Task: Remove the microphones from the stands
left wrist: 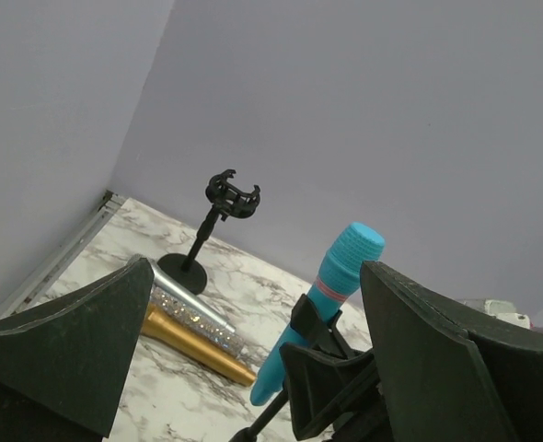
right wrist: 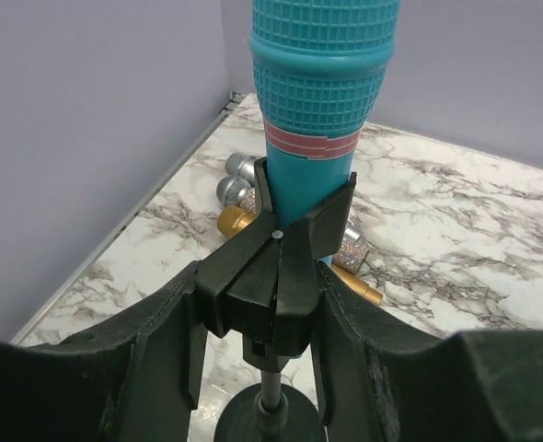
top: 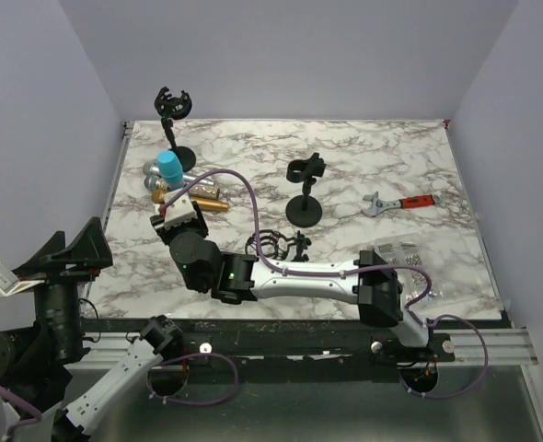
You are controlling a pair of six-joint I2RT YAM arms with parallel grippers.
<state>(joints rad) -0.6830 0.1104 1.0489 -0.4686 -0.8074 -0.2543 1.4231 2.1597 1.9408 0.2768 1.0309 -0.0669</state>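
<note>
A teal microphone (top: 170,168) stands upright in the black clip (right wrist: 276,276) of a small stand, at the table's left. It also shows in the left wrist view (left wrist: 331,285) and the right wrist view (right wrist: 322,101). My right gripper (right wrist: 271,285) reaches across to it, and its fingers press on both sides of the clip just under the microphone. The stand's round base (right wrist: 267,419) sits below. My left gripper (top: 69,250) is open and empty, off the table's near left corner, facing the microphone.
Silver (top: 166,182) and gold (top: 205,198) glitter microphones lie behind the stand. One empty stand (top: 173,106) is at the back left and another (top: 306,189) is mid-table. A stand (top: 276,244) lies tipped over by my right arm. A wrench (top: 400,203) lies right.
</note>
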